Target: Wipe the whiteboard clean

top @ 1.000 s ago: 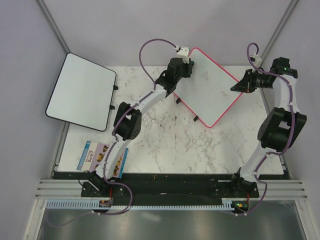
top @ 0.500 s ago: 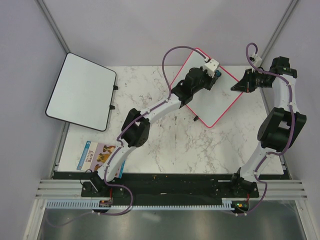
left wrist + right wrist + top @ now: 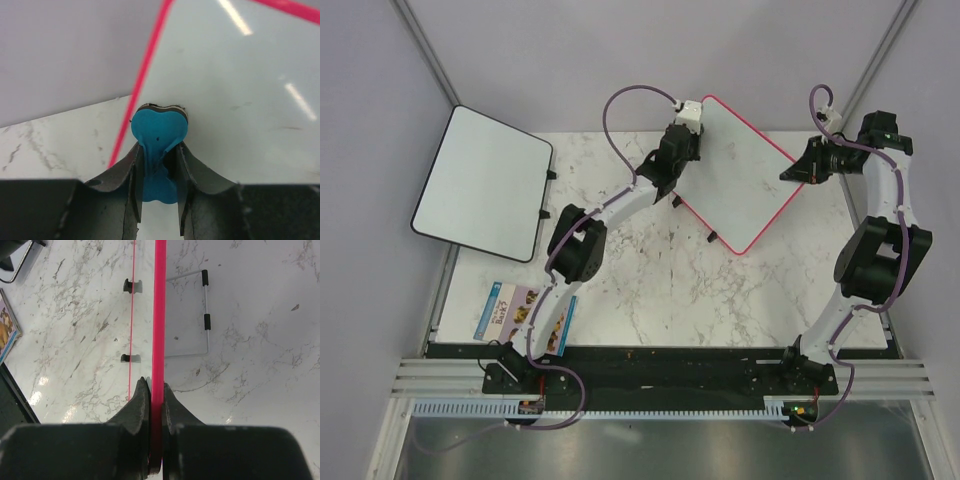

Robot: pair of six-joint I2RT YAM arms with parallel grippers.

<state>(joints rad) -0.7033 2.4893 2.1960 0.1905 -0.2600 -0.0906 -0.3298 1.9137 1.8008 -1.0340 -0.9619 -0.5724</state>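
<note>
The whiteboard (image 3: 740, 180), white with a pink frame, stands tilted at the back of the marble table. My left gripper (image 3: 686, 150) is shut on a blue eraser (image 3: 159, 125), which presses on the whiteboard (image 3: 240, 75) just inside its pink left edge (image 3: 145, 70). The left gripper (image 3: 159, 147) pinches the eraser's narrow waist. A few faint grey marks (image 3: 235, 107) show on the white surface. My right gripper (image 3: 792, 172) is shut on the board's right corner. In the right wrist view the right gripper (image 3: 155, 385) clamps the pink frame (image 3: 160, 315) edge-on.
A second white board with a black frame (image 3: 485, 185) lies at the far left, overhanging the table. A picture booklet (image 3: 515, 312) lies at the near left. Behind the whiteboard a wire stand (image 3: 205, 315) and black feet (image 3: 131, 286) rest on the marble table (image 3: 650, 280).
My left arm swept the eraser right across the board's upper part, then came back to the left edge. The right gripper has kept its hold without moving.
</note>
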